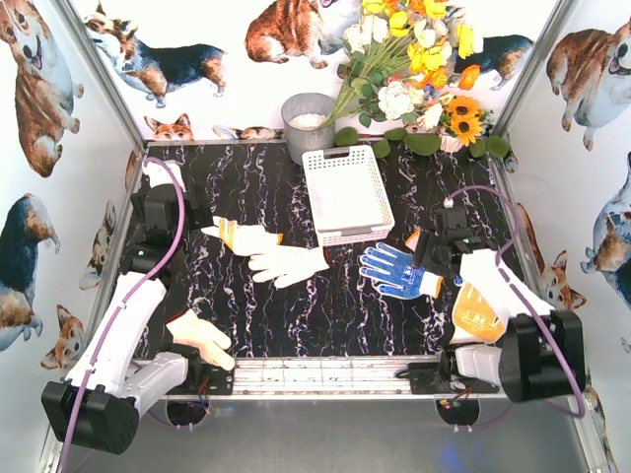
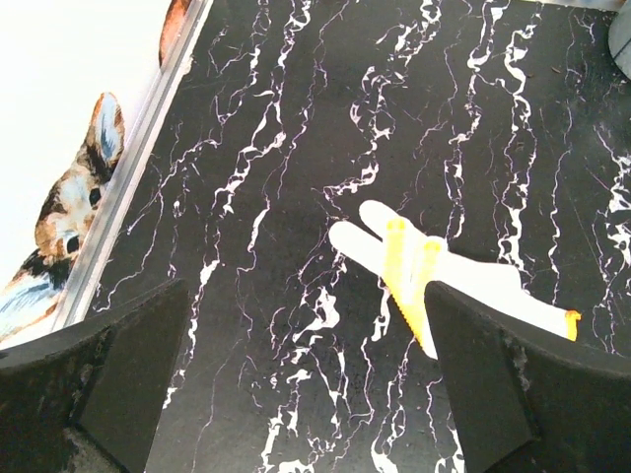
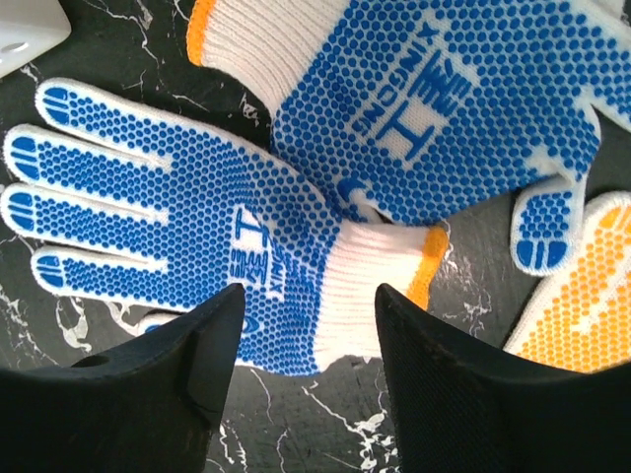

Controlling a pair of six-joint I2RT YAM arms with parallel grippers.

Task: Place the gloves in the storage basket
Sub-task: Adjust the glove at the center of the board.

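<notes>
The white storage basket (image 1: 345, 192) stands at the back middle and looks empty. Two white gloves (image 1: 242, 236) (image 1: 288, 264) lie left of centre. A blue dotted glove (image 1: 399, 271) lies right of centre, an orange dotted one (image 1: 478, 310) under my right arm, and another white one (image 1: 202, 340) at the near left. My left gripper (image 2: 306, 394) is open above bare table, with the yellow-trimmed white glove (image 2: 434, 271) just ahead to its right. My right gripper (image 3: 308, 335) is open, its jaws on either side of the cuff of a blue dotted glove (image 3: 177, 236). A second blue dotted glove (image 3: 444, 108) overlaps it.
A grey metal bucket (image 1: 306, 123) and a bunch of flowers (image 1: 414, 69) stand behind the basket. Printed walls close in the table on the left, back and right. A metal rail (image 1: 315, 374) runs along the near edge. A basket corner (image 3: 25, 30) shows in the right wrist view.
</notes>
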